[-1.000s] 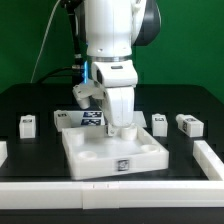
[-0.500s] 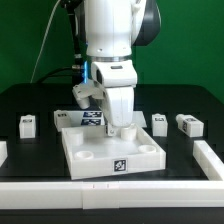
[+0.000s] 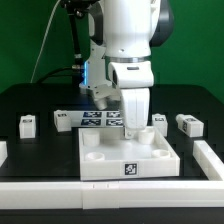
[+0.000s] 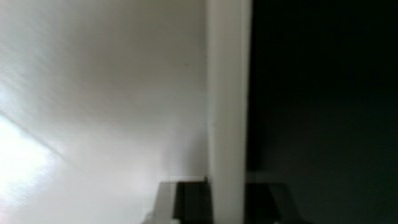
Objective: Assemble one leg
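My gripper (image 3: 133, 128) reaches down onto the far rim of the large white square panel (image 3: 128, 158) and is shut on that rim. In the wrist view the panel's white wall (image 4: 228, 100) runs between my two dark fingers (image 4: 183, 203), with the gripper (image 4: 228, 205) closed around it. Several small white legs with marker tags lie on the black table: two at the exterior view's left (image 3: 27, 123) (image 3: 61, 120) and two at its right (image 3: 160, 121) (image 3: 189, 124). None of them is held.
The marker board (image 3: 100, 120) lies behind the panel, partly hidden by my arm. A white raised border (image 3: 208, 160) runs along the table's front and right side, close to the panel's right edge.
My gripper and the white panel have moved together toward the exterior view's right. The legs have not moved.
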Robot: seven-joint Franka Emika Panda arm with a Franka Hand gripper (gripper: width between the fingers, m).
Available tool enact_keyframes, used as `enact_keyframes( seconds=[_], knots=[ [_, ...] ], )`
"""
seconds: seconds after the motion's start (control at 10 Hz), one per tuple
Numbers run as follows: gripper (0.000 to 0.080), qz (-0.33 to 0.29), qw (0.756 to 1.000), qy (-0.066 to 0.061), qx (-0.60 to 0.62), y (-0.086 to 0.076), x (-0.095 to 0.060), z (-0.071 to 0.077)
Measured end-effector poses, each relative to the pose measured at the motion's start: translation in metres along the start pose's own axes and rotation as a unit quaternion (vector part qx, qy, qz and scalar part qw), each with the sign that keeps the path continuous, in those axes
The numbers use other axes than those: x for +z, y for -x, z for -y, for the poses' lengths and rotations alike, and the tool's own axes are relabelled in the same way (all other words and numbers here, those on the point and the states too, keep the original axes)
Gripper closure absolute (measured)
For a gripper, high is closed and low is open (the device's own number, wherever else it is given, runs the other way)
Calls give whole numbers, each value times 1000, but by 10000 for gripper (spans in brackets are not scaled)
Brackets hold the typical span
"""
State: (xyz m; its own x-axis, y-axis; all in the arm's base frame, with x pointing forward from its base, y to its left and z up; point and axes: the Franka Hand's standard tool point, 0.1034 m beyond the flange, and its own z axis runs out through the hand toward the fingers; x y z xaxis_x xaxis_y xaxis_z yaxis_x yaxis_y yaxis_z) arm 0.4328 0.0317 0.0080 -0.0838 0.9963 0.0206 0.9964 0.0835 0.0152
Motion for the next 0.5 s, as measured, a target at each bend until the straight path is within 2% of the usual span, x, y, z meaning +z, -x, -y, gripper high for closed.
enact_keyframes(
  seconds=[0.2, 0.3, 0.5],
  knots=[
    [741, 1, 1000, 2, 17, -13, 0, -14],
    [741, 4, 1000, -1, 23, -20, 0, -25],
    [741, 4, 999, 4, 47, -29, 1, -44]
  ],
)
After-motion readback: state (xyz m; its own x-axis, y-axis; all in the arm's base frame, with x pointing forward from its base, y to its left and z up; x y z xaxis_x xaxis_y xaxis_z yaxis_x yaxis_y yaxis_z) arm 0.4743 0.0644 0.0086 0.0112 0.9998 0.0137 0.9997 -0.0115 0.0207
